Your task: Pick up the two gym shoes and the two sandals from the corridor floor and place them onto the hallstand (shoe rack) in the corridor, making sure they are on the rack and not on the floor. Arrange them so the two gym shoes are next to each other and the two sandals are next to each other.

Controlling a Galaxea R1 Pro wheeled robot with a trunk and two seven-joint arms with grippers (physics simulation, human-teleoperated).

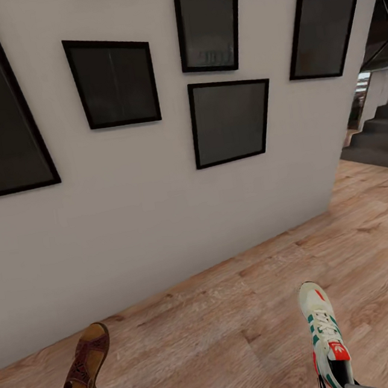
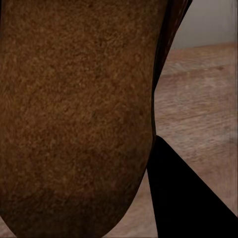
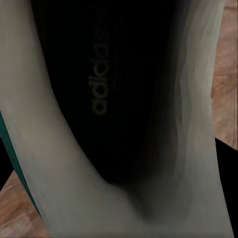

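**One sandal and one gym shoe carried in front of a picture wall**

In the head view, a brown sandal stands out at the lower left, above the wooden corridor floor. Its toe points away from the robot and its heel end goes down to the bottom edge of the picture, where a small grey part of the left arm appears. At the lower right there is a white gym shoe with green stripes and a red tongue label. Its toe also points away, and its heel end meets a dark part of the right arm at the bottom edge. The two shoes are well apart from each other.

In the left wrist view, the tan insole of the sandal is very close to the camera, and one dark finger lies just beside it. In the right wrist view, one looks into the dark inside of the gym shoe, with its pale lining around it. How far the jaws are open on either side, I cannot tell, because the shoes cover them.

Behind the floor there is a white wall with several dark picture frames. At the far right, grey stairs go up.
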